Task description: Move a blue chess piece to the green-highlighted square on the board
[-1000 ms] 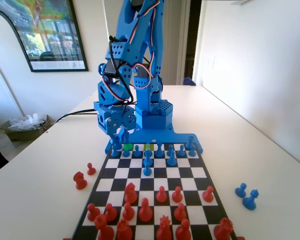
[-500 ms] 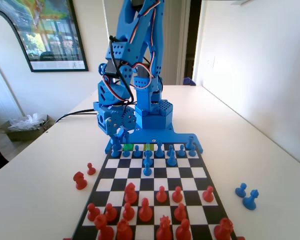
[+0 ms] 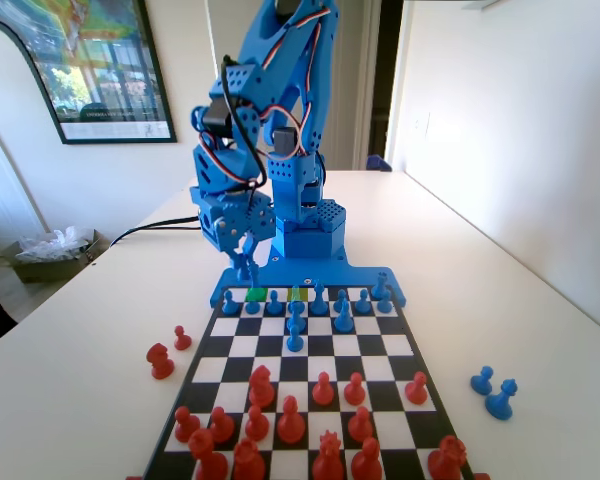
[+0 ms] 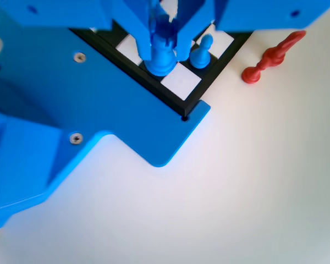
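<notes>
My gripper [image 3: 245, 255] is shut on the blue chess piece [image 3: 248, 268] and holds it just above the far left corner of the board [image 3: 380, 345] in the fixed view. The green-highlighted square [image 3: 257, 294] lies in the far row, slightly right of and below the held piece. In the wrist view the two jaws of the gripper [image 4: 164, 44] clamp the blue chess piece [image 4: 160, 58] over the corner of the board [image 4: 181, 82], with a blue pawn [image 4: 201, 52] standing right beside it.
A paler yellow-green square [image 3: 298, 294] lies two squares right of the green one. Blue pieces [image 3: 342, 315] fill the far rows and red pieces [image 3: 290, 420] the near rows. Two blue pieces [image 3: 492, 390] stand off the board's right, two red ones [image 3: 162, 358] off its left. A red piece [image 4: 272, 58] is on the table.
The arm has risen and tilted back, lifting the gripper with the blue piece up from the far left corner of the board. The other pieces have not moved.
</notes>
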Robot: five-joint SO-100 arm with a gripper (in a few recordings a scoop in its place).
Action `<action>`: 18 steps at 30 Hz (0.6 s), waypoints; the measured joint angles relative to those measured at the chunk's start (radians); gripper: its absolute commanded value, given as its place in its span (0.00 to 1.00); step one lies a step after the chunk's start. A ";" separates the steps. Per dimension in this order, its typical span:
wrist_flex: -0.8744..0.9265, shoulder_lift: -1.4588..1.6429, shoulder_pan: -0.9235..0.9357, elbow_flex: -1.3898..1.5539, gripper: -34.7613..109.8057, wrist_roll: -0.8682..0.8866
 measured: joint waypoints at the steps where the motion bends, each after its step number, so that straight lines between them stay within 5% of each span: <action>1: 0.025 0.008 -0.008 -0.009 0.25 0.000; 18: 0.207 0.206 -0.212 -0.011 0.25 0.000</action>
